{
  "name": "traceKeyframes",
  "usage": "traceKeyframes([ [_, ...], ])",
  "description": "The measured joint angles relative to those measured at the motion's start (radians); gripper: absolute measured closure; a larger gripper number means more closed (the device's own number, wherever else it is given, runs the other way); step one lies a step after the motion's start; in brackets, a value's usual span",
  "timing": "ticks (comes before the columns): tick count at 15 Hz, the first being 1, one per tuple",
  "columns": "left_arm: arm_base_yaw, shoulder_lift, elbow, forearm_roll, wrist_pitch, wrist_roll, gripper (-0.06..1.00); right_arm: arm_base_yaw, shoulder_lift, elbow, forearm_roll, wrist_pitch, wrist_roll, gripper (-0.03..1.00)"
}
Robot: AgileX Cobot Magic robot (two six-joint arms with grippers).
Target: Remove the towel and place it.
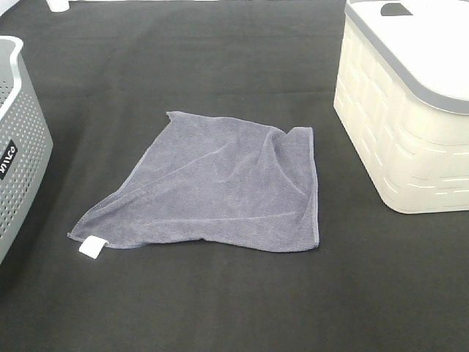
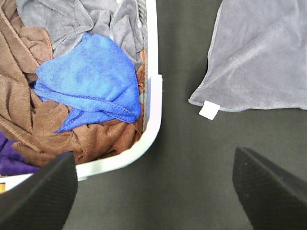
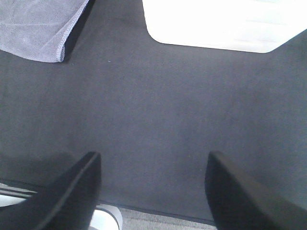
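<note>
The grey-purple towel (image 1: 216, 183) lies spread flat on the black table, its white tag (image 1: 91, 248) at the near left corner. It also shows in the left wrist view (image 2: 261, 57) with its tag (image 2: 209, 110), and one corner shows in the right wrist view (image 3: 38, 28). My left gripper (image 2: 153, 191) is open and empty, hovering over the basket's corner and the bare table near the tag. My right gripper (image 3: 153, 191) is open and empty over bare table, in front of the towel and the cream bin. Neither gripper shows in the exterior high view.
A grey perforated laundry basket (image 1: 18, 139) stands at the left edge; in the left wrist view its white rim (image 2: 152, 72) holds blue, brown and grey cloths. A cream bin with a grey lid (image 1: 410, 110) stands at the right, also in the right wrist view (image 3: 220, 24).
</note>
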Motion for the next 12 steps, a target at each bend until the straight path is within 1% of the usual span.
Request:
traceKeyframes([
  [3, 0.000, -0.118, 0.091, 0.019, -0.043, 0.000, 0.13, 0.000, -0.138, 0.084, 0.000, -0.004, 0.000, 0.34],
  [4, 0.000, -0.167, 0.131, 0.043, -0.050, 0.000, 0.13, 0.000, -0.213, 0.133, 0.000, -0.012, 0.000, 0.34],
  [7, 0.000, -0.255, 0.196, 0.062, -0.064, 0.000, 0.13, 0.000, -0.354, 0.229, 0.034, -0.038, -0.001, 0.34],
  [9, 0.000, -0.304, 0.226, 0.062, -0.102, 0.000, 0.13, 0.000, -0.438, 0.241, 0.051, -0.051, -0.002, 0.34],
  [12, 0.000, -0.358, 0.232, 0.062, -0.119, 0.000, 0.13, 0.000, -0.493, 0.243, 0.081, -0.057, -0.002, 0.34],
])
